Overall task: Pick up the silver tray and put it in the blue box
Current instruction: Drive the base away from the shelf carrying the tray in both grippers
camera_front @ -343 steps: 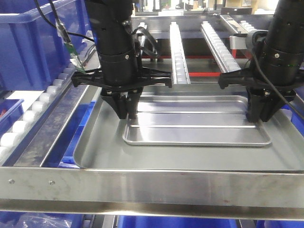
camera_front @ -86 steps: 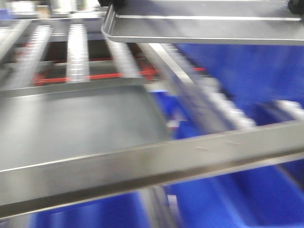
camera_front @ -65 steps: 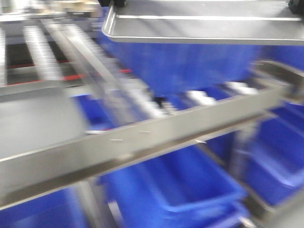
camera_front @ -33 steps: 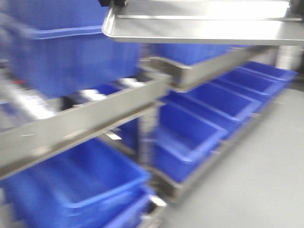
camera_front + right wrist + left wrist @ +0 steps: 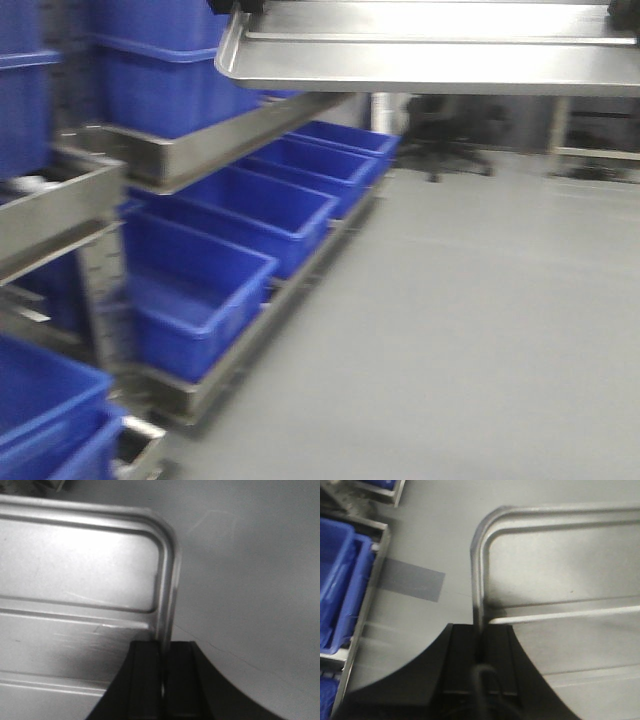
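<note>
Silver tray (image 5: pixel 420 62) aloft, left hand (image 5: pixel 479 642) and right hand (image 5: pixel 163 656) tight on opposite rims

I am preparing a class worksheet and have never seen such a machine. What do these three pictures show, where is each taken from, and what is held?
This is a mobile robot with two arms, each ending in a two-fingered hand. The wide picture looks forward from its body: a shiny rectangular silver metal tray hangs across the top, above a grey floor, with deep blue plastic crates on steel shelf racks at the left. The other two come from wrist cameras looking down. One shows the left hand pinching the tray's short rim; the other, the right hand pinching the opposite rim. Both hands carry the tray; it is in no crate yet.
</note>
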